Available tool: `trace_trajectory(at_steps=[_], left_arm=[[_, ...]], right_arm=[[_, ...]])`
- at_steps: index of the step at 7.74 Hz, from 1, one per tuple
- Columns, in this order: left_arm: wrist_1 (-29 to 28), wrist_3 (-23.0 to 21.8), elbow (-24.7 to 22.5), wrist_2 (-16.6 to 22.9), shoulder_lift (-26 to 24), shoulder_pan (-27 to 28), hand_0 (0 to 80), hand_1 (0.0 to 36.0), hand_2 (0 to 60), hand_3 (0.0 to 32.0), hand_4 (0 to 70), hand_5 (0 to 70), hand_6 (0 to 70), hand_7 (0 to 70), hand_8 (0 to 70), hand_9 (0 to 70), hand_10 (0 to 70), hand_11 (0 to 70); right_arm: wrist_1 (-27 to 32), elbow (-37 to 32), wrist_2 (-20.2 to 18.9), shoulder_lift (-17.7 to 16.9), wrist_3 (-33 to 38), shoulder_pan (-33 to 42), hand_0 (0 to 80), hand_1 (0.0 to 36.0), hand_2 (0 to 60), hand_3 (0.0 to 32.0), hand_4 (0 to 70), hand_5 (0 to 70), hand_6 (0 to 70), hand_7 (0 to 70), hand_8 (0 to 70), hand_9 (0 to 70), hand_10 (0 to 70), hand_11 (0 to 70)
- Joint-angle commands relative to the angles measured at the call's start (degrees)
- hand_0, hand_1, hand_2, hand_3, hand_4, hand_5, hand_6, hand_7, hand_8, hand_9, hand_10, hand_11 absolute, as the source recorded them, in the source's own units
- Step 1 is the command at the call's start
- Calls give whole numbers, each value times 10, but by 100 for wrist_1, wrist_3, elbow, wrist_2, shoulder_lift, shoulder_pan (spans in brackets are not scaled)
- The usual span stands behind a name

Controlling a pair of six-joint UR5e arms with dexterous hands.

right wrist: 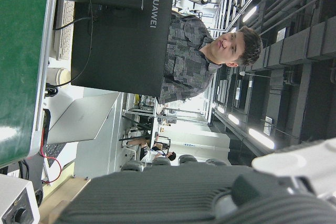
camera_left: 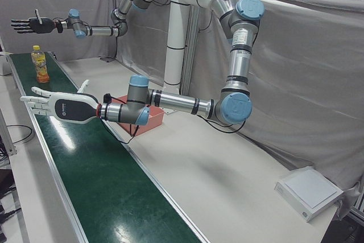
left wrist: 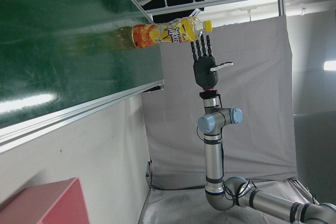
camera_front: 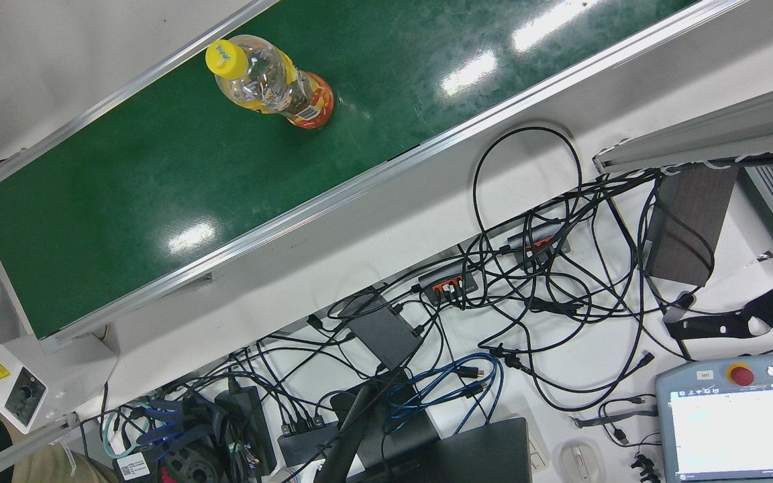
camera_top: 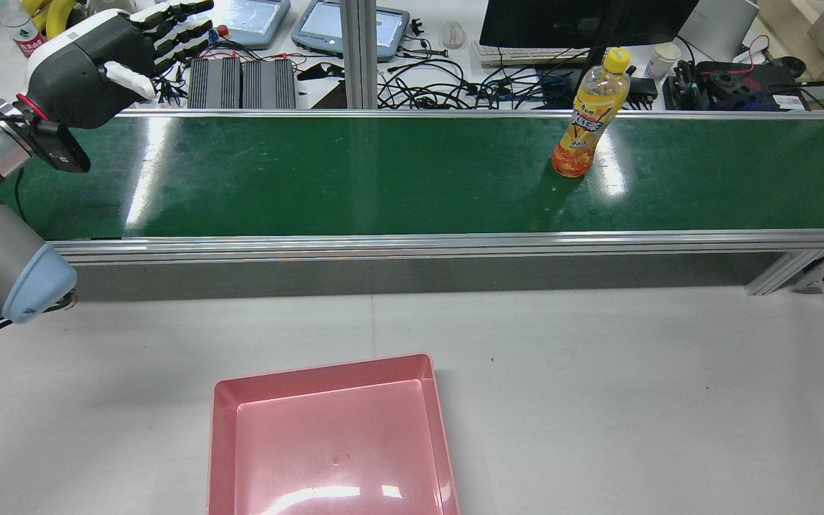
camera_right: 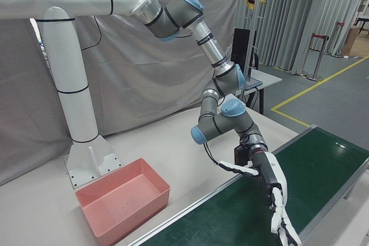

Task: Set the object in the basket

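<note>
Green conveyor belt (camera_top: 312, 179) carries an upright clear plastic bottle with yellow cap and orange label (camera_top: 590, 114) near its far edge. Both hands, left (camera_top: 108, 61) and right (camera_left: 31, 25), hover released, fingers spread; the pink plastic basket (camera_top: 226, 429) sits near the tabletop's near edge.

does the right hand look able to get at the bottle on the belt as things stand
Probably yes. The bottle stands upright and alone on the green belt, and the open right hand hovers above that end with nothing between them.
</note>
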Motion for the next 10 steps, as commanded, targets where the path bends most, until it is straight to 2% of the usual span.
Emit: trace_trajectory(at_steps=[1,10], left_arm=[[0,6,8,-5,0,0,514,20,0,18,138,142,8,0,68,74,51,83],[0,-3,8,-5,9,-18,516,29,0,22,134,141,6,0,63,67,57,92]], right_arm=[[-5,0,0,0,0,0,0,0,0,0,0,0,0,0,0,0,0,0],[3,0,0,0,-9,0,0,0,0,0,0,0,0,0,0,0,0,0]])
